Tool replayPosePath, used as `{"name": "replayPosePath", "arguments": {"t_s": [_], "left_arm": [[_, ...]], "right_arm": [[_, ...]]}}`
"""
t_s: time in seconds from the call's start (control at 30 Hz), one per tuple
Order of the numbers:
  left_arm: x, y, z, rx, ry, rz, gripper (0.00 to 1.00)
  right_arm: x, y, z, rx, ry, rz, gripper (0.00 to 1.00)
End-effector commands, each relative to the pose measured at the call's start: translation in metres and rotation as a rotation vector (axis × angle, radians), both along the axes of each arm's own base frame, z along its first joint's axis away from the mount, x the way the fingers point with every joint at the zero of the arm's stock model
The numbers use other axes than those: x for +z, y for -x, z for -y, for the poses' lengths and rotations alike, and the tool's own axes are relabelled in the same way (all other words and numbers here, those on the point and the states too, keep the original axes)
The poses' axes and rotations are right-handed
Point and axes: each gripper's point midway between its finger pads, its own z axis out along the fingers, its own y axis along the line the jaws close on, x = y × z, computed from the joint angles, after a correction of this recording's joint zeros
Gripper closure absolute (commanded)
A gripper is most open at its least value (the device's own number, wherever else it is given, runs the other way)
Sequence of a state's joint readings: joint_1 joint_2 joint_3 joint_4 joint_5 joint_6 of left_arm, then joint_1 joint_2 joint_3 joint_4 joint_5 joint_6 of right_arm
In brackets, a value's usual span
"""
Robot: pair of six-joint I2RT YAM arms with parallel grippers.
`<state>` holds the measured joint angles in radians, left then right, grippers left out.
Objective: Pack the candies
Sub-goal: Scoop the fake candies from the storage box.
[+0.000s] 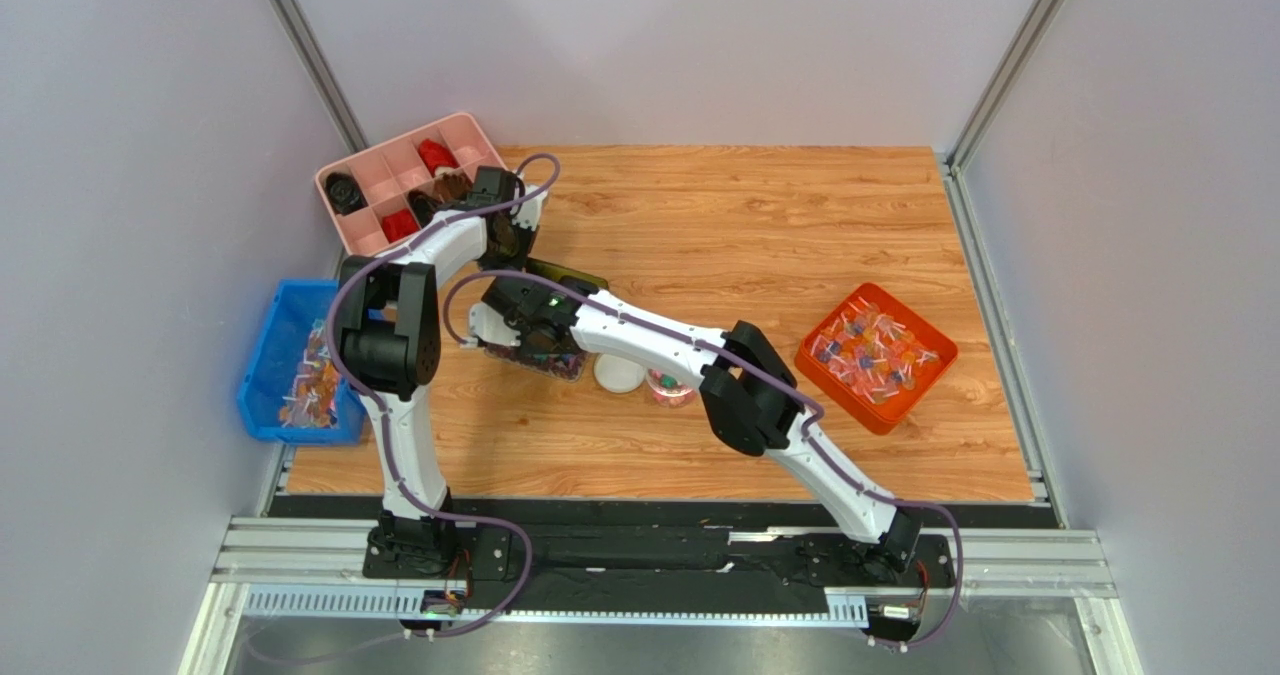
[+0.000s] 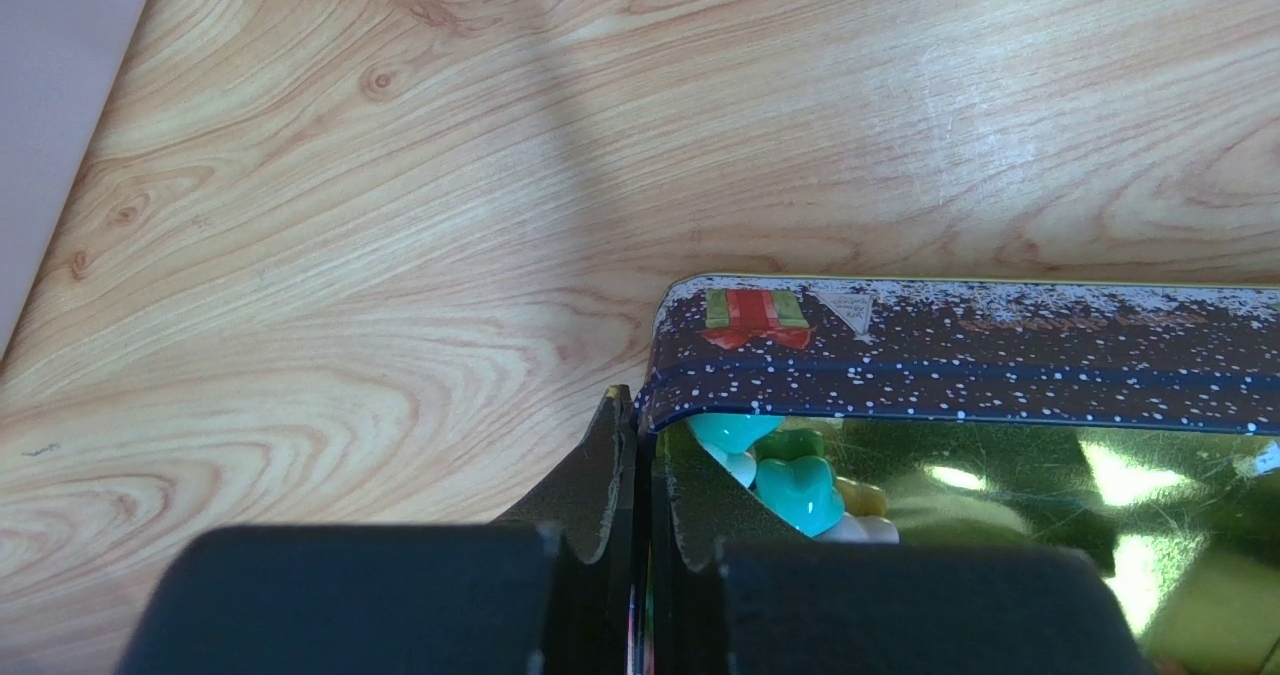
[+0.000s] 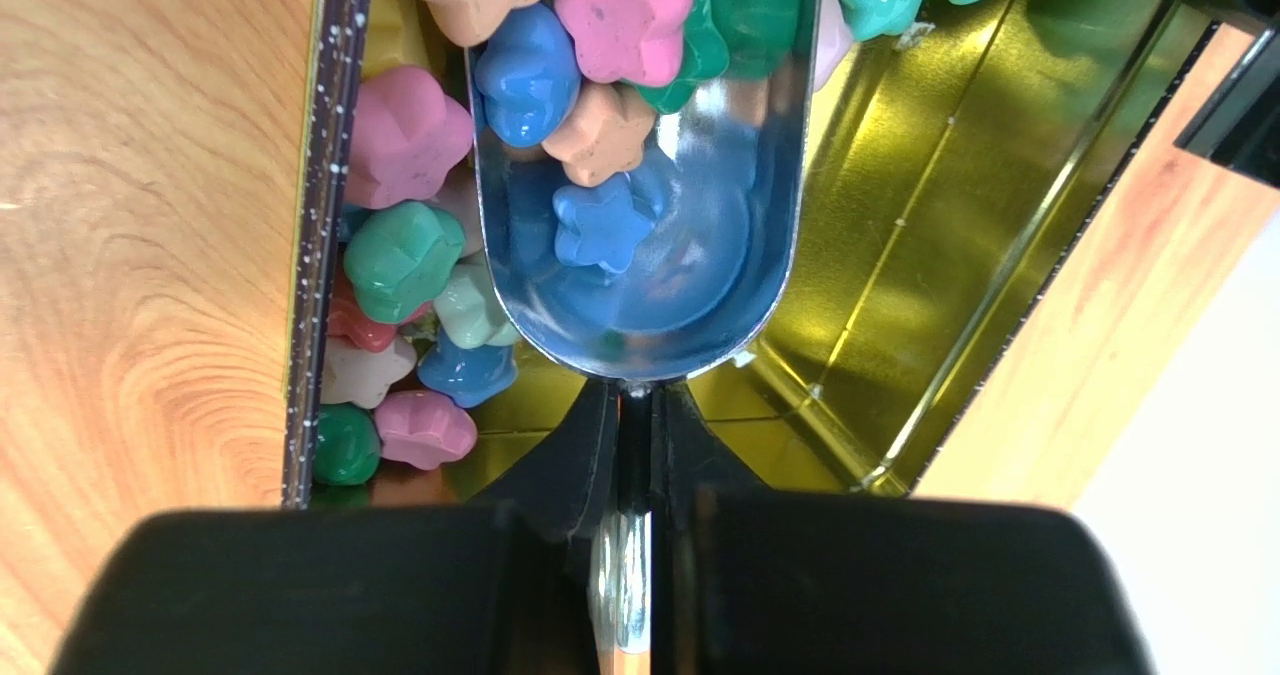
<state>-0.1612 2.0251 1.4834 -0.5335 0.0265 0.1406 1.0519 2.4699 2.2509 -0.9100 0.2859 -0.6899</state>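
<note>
Wood surface [image 1: 781, 210]: left jaws pinch the tin [image 2: 962, 353], right jaws clamp a scoop [image 3: 691, 270] (candies [image 3: 616, 15] loaded); scooping, so next, lift level.

Wooden table [image 1: 751, 225], light grain. Far-left corner: pink compartment tray [image 1: 343, 222], dark red and brown pieces [image 1: 436, 153] in cells. Left edge: blue bin [image 1: 268, 348] holding twist-wrapped sweets [image 1: 316, 383]. Right: orange bin [image 1: 809, 354], same sweets. Centre: 1 white round lid [image 1: 618, 374] beside 1 small cup [image 1: 669, 389]. Also dark blue speckled tin [image 2: 962, 353], gold inside, metal scoop [image 3: 706, 255] in it.
</note>
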Motion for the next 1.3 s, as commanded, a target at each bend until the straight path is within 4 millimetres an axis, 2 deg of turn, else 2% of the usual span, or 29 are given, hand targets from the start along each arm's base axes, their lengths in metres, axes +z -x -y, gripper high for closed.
{"name": "replayPosePath", "arguments": {"t_s": [0.0, 0.3, 0.63, 0.7, 1.07, 1.27], "left_arm": [[0.033, -0.014, 0.011, 0.004, 0.063, 0.099, 1.00], [0.031, -0.013, 0.012, 0.003, 0.069, 0.093, 1.00], [0.029, -0.013, 0.011, 0.001, 0.063, 0.089, 1.00], [0.029, -0.014, 0.012, 0.001, 0.064, 0.089, 1.00], [0.026, -0.014, 0.011, 0.001, 0.063, 0.083, 1.00], [0.026, -0.014, 0.011, 0.001, 0.062, 0.083, 1.00]], "right_arm": [[0.004, 0.012, -0.010, -0.026, -0.122, -0.108, 1.00], [0.000, 0.015, -0.018, -0.046, -0.167, -0.139, 1.00], [0.004, 0.023, -0.026, -0.025, -0.213, -0.188, 1.00], [0.003, 0.022, -0.024, -0.025, -0.214, -0.195, 1.00], [0.032, 0.012, -0.013, -0.054, -0.313, -0.259, 1.00], [0.031, 0.015, -0.007, -0.056, -0.316, -0.292, 1.00]]}}
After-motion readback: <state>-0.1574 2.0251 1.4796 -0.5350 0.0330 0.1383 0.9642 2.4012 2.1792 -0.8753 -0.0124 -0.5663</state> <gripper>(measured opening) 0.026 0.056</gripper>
